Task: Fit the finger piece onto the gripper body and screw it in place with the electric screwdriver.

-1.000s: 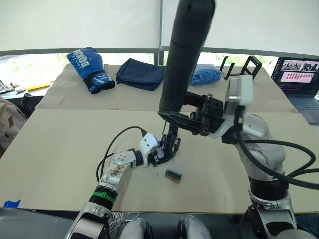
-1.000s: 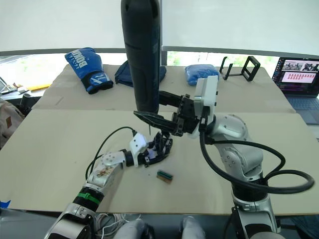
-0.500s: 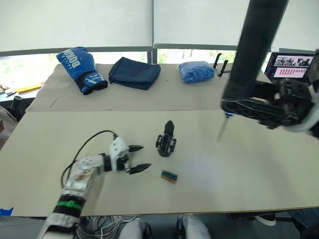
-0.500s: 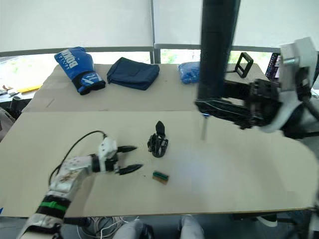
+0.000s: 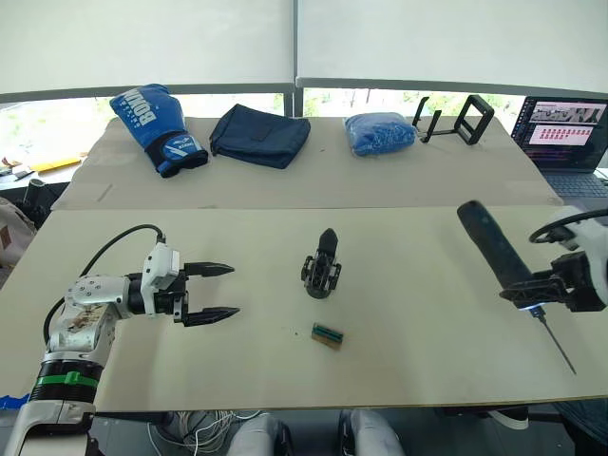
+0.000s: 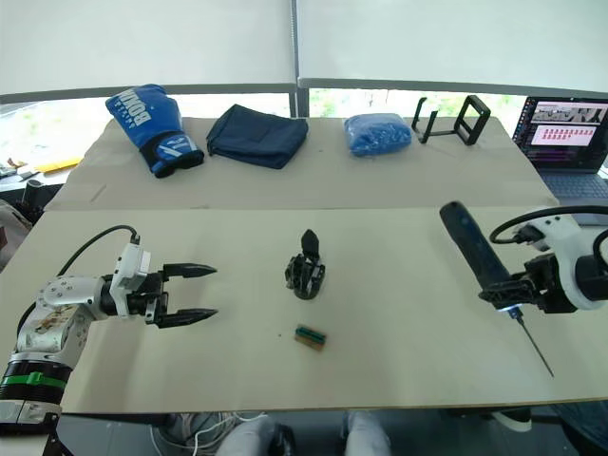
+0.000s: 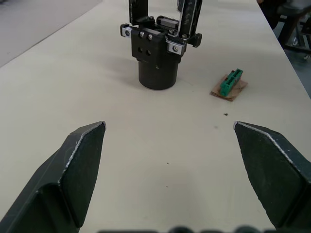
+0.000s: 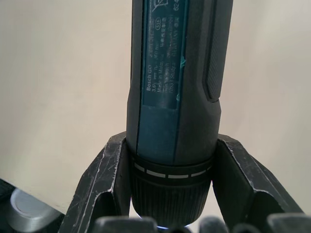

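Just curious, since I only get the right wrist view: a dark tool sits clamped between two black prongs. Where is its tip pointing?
Observer: The thick dark cylindrical electric screwdriver lies tilted in the right pincer, with its thin metal bit aimed toward the near edge of the table.
Visitor: Is anything near it?
Observer: No. A small black gripper body with a round base stands upright mid-table, well apart.
Visitor: And the other arm?
Observer: The left pincer is open and empty, facing that body without touching it.

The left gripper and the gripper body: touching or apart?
Apart. In the left wrist view, bare table separates the open left gripper from the gripper body.
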Available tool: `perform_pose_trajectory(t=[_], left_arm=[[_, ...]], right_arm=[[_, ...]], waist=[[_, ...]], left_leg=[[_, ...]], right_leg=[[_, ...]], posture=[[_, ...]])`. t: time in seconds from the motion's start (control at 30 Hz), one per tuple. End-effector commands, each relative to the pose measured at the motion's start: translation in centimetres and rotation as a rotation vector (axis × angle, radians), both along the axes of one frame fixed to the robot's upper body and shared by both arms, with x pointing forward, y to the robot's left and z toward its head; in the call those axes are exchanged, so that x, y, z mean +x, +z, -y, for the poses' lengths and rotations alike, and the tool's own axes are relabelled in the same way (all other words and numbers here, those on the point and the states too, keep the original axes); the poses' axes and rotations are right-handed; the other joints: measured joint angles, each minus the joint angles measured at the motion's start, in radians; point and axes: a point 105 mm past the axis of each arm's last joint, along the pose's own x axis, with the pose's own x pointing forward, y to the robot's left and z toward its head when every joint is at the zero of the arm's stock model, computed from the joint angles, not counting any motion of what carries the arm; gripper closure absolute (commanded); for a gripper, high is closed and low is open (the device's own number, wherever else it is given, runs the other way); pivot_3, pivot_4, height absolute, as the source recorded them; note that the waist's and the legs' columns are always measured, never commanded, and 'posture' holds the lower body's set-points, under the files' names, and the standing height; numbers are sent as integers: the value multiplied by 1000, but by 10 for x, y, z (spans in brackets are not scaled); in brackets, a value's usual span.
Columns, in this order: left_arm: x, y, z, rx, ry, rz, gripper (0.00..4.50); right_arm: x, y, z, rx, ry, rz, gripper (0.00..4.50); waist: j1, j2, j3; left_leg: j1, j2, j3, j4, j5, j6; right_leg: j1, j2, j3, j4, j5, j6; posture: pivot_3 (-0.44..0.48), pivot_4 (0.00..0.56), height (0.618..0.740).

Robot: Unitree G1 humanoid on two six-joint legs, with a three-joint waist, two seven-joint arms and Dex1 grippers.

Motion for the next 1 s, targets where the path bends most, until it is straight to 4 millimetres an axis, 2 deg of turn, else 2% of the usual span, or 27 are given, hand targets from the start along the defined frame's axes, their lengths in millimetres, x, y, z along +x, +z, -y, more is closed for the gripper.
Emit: perform_pose_trajectory(t=[0.03, 0.17, 0.43, 0.57, 0.63, 0.77, 0.8, 0.9, 1.0], left_arm=[[-4, 25, 12, -50, -31, 98, 46], [-9, 33, 23, -65, -44, 101, 46], [-9, 26, 21, -49, -26, 52, 46], [-8, 24, 20, -46, -18, 45, 46], [-7, 23, 18, -42, -4, 41, 0], [-6, 23, 13, -40, 18, 15, 0], [-6, 22, 11, -41, 22, 0, 0], [-4, 19, -2, -18, 94, -2, 0], [-2, 8, -19, 67, 168, 42, 0]], right_arm=[[9, 1, 10, -41, -30, 10, 2557], [19, -6, 16, -67, -48, 13, 2557], [30, -26, 24, -79, -71, -4, 2557], [30, -29, 25, -68, -66, -16, 2557], [30, -27, 28, -68, -68, -10, 1520], [30, -15, 35, -66, -68, 28, 170], [30, -8, 39, -67, -70, 51, 32], [33, 29, 44, -87, -22, 184, 32], [30, 59, 24, -36, 168, 344, 32]], waist=[[-2, 0, 0], [-1, 2, 1], [-5, 2, 1], [-5, 3, 1], [-4, 3, 1], [-5, 3, 1], [-5, 3, 1], [-5, 5, 1], [-6, 5, 1]], left_leg=[[0, 0, 0, 0, 0, 0], [0, -1, 1, 0, 0, 0], [3, 1, 2, 0, 3, -5], [4, 1, 3, 0, 3, -5], [4, 1, 3, 0, 3, -5], [4, 1, 3, 0, 3, -5], [4, 1, 3, 0, 3, -5], [4, 0, 3, 0, 3, -5], [5, 1, 3, 0, 3, -5]], right_leg=[[0, 1, 0, 0, 0, 0], [0, 4, 0, 1, 0, 1], [2, 11, 3, 2, -3, 6], [2, 11, 4, 3, -3, 5], [2, 11, 4, 3, -2, 5], [2, 11, 4, 3, -2, 4], [2, 11, 4, 3, -2, 5], [2, 11, 4, 4, -2, 5], [2, 12, 4, 3, -3, 5]], posture=[[0, 150, 740], [0, 150, 740], [0, 150, 740], [0, 150, 740], [0, 150, 740], [0, 150, 740], [0, 150, 740], [0, 150, 740], [0, 150, 740]])
